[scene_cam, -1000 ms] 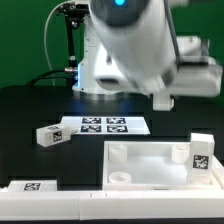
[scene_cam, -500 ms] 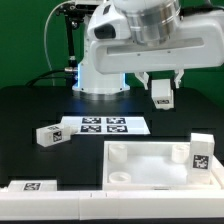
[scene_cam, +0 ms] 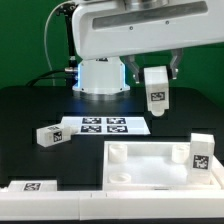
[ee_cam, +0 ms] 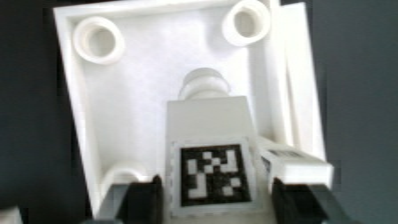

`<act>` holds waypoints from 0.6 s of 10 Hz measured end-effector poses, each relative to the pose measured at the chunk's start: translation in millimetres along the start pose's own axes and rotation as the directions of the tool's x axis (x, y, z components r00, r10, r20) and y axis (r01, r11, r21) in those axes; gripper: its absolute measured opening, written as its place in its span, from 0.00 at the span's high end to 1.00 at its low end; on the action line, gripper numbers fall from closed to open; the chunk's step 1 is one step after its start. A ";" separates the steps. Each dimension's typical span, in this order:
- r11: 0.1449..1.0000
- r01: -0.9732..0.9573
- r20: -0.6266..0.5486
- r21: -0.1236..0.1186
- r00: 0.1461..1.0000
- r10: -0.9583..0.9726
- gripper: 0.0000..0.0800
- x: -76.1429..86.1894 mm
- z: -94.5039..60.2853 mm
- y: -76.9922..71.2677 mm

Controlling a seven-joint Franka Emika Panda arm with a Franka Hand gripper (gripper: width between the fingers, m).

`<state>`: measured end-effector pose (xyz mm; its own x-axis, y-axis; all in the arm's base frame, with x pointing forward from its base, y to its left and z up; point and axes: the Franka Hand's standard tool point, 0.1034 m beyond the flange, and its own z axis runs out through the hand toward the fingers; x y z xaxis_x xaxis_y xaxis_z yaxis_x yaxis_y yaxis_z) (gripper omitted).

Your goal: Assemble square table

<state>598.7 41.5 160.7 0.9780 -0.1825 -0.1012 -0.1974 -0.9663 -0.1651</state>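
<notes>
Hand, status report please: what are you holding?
Hand shut on leg, held over tabletop. Another leg stands in its corner. Nothing blocking.

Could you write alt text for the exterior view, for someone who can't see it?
The robot's hand holds a short white tagged leg in the air over a black table. Nearer the camera lies the white tray-like tabletop, a second leg upright at its corner on the exterior view's right; a third leg lies beside the marker board.

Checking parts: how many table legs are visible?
4. One leg in the tool, a second leg lying beside the marker board, a third leg upright at the tabletop's corner on the exterior view's right. A fourth lies at that view's bottom left.
</notes>
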 end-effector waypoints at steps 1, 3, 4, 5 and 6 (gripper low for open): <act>1.000 0.001 -0.069 -0.004 0.998 -0.001 0.64 -0.6 1.2 1.3; 0.999 0.029 -0.214 -0.027 0.976 -0.034 0.64 8.7 9.4 10.9; 0.999 0.035 -0.263 -0.042 0.964 -0.045 0.64 10.0 14.8 21.0; 0.998 0.033 -0.359 -0.052 0.932 -0.050 0.64 18.6 17.2 30.4; 0.997 0.030 -0.445 -0.074 0.893 -0.060 0.64 20.1 28.4 38.3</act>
<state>608.8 5.9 124.5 0.9156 -0.1863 0.3564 -0.1628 -0.9821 -0.0949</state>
